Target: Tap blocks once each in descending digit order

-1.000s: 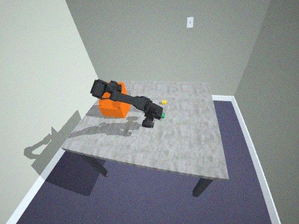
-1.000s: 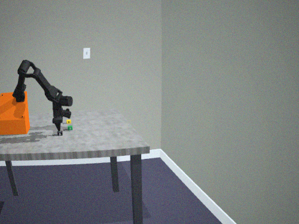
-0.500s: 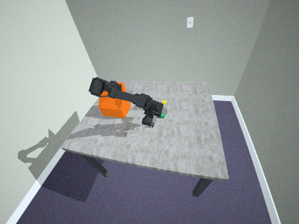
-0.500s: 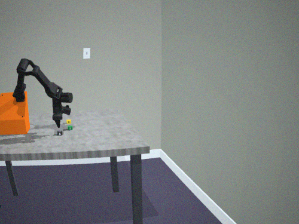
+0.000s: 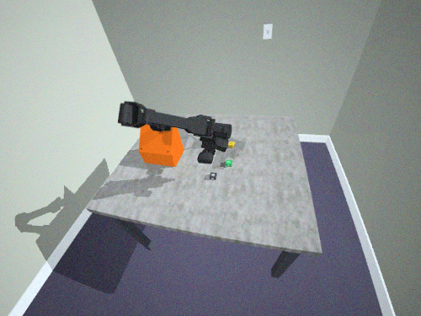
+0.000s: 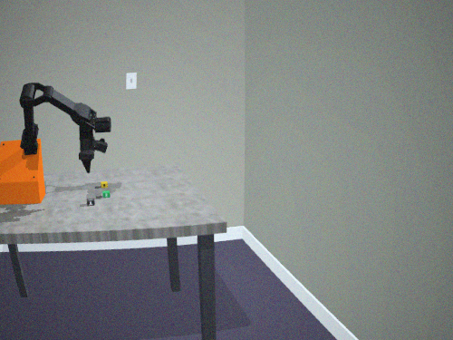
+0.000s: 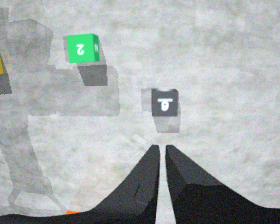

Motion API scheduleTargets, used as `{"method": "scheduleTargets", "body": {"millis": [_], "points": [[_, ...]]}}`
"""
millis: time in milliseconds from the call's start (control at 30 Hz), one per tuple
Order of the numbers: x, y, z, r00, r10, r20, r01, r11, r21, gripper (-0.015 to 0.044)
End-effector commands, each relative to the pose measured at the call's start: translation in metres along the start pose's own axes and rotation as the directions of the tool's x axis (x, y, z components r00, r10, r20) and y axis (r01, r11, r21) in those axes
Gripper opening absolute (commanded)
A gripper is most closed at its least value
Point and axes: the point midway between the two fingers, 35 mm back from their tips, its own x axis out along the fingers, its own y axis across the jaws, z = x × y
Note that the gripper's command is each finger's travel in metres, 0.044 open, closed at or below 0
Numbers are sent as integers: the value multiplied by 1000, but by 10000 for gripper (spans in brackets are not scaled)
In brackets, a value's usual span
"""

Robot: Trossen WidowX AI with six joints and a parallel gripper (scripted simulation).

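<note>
The dark block (image 5: 213, 175) (image 6: 91, 202) (image 7: 165, 103) shows a white digit with a bar, a 6 or a 9; I cannot tell which. The green block (image 5: 229, 163) (image 6: 106, 195) (image 7: 83, 49) shows a 2. The yellow block (image 5: 231, 144) (image 6: 104, 184) (image 7: 1, 66) is cut off at the wrist view's left edge, and its digit is not readable. My gripper (image 6: 88, 171) (image 7: 161, 151) is shut and empty, with a thin gap between the fingers. It points down, well above the table, and the dark block appears just beyond the fingertips in the wrist view. In the top view the fingertips are hidden.
The arm's orange base block (image 5: 160, 147) (image 6: 20, 190) stands on the grey table (image 5: 261, 206) (image 6: 154, 204), left of the blocks in the top and exterior views. Arm shadows fall across the table around the blocks.
</note>
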Motion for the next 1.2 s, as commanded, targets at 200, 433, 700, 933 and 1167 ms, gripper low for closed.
{"method": "scheduleTargets", "body": {"millis": [200,433,700,933,1167], "points": [[0,80,61,1000,-2,2,2,1000,0,20],[41,82,64,1000,0,1,0,1000,3,20],[81,80,61,1000,-6,1,6,1000,2,20],[91,80,62,1000,-6,1,6,1000,2,20],[102,80,61,1000,-6,0,6,1000,2,20]]}}
